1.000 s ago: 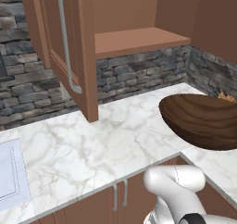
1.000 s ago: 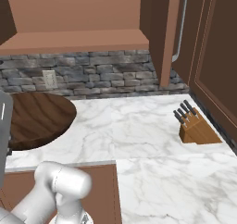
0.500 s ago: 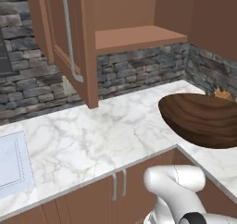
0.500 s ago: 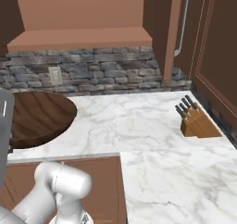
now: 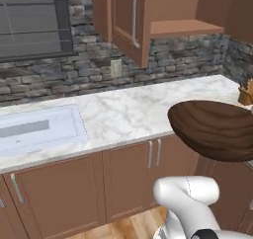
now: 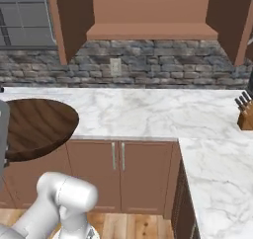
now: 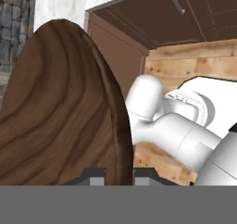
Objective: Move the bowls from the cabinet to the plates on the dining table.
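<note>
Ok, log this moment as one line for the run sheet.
stage: carrying | pincer: shut on dark brown bowl rim | bowl: off the marble counter, in the air | cabinet: doors open

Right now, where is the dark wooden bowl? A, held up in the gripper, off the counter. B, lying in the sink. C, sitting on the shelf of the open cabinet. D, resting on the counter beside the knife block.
A: the dark brown bowl hangs in the air out past the marble counter edge, its rim pinched in the gripper in the hand view.
</note>
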### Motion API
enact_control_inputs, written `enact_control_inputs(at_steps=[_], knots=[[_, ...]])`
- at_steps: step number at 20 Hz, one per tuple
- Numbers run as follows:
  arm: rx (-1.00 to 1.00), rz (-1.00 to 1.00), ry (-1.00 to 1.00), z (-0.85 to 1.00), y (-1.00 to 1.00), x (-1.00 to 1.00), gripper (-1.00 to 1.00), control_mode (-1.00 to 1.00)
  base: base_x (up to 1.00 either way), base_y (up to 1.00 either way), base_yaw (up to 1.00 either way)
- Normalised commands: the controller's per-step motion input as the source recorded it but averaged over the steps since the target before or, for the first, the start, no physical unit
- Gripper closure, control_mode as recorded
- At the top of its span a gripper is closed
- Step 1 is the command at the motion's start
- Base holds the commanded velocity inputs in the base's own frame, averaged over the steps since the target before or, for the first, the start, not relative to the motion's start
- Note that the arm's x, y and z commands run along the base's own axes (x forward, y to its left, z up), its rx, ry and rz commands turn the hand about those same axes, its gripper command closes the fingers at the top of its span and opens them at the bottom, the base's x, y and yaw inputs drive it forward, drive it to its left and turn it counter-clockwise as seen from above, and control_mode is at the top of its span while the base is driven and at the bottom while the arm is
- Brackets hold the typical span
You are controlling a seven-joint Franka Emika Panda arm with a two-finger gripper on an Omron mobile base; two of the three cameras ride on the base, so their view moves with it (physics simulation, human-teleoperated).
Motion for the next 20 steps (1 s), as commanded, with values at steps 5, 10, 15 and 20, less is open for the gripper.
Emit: enact_control_inputs(at_steps=[5,10,15,20], knots=[[0.00,0.00,0.00,0.00,0.00,0.00,1.00,1.00,-0.01,1.00,0.66],[0.00,0.00,0.00,0.00,0.00,0.00,1.00,1.00,0.33,0.85,0.70],[0.00,0.00,0.00,0.00,0.00,0.00,1.00,1.00,0.59,0.60,0.75],[0.00,0.00,0.00,0.00,0.00,0.00,1.00,1.00,0.64,0.45,0.77]])
